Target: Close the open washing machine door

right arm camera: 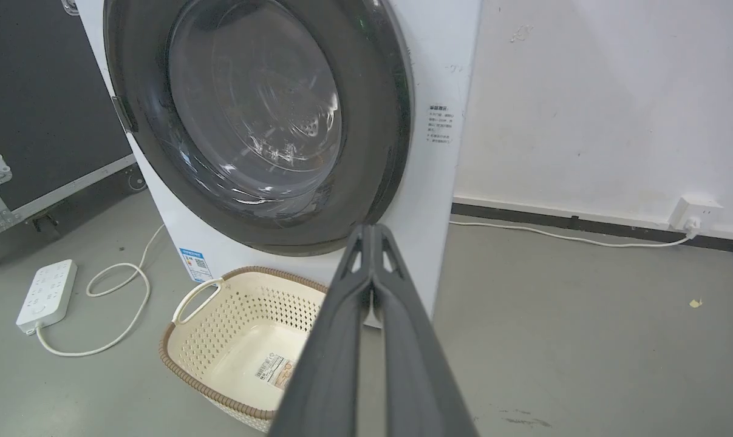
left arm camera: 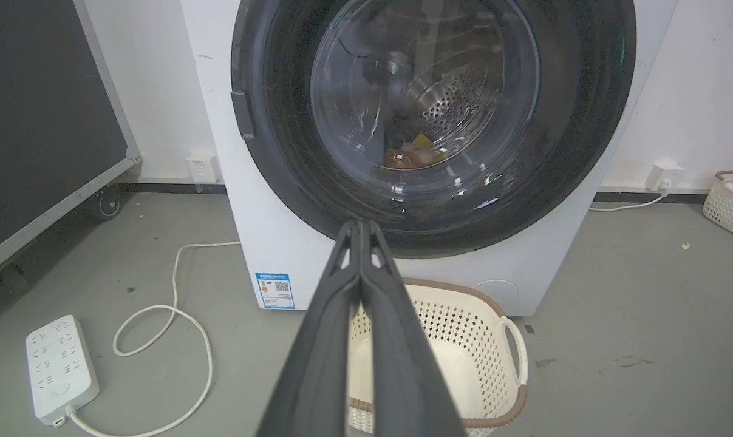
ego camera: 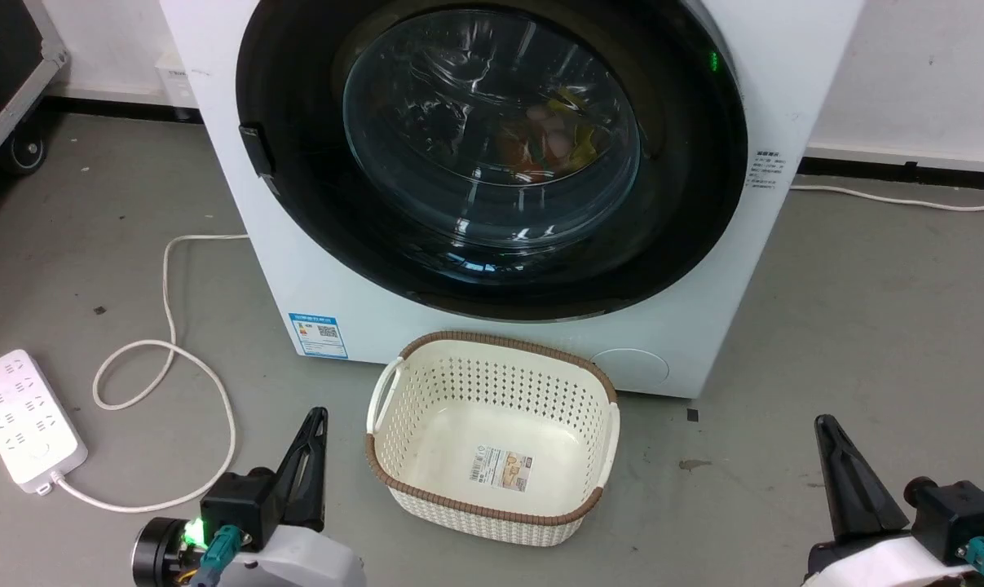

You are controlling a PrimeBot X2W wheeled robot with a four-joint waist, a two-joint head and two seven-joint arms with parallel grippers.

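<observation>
Door (ego camera: 492, 155): flush against washer (ego camera: 312, 277), apparently shut. Left end effector (ego camera: 316, 420), right end effector (ego camera: 826, 432): fingers pressed together, empty, parked near, flanking basket (ego camera: 500, 336), likely because the task looks done.

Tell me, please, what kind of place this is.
Probably a workshop or test room with a laundry corner, not a home: a white washing machine stands on a grey floor, with a cream basket before it, a power strip loose on the floor and a black wheeled case.

You have bright, even light and soft shadows. Glare streaks the washing machine door (ego camera: 492, 155); the wrist views bend at their edges.
</observation>
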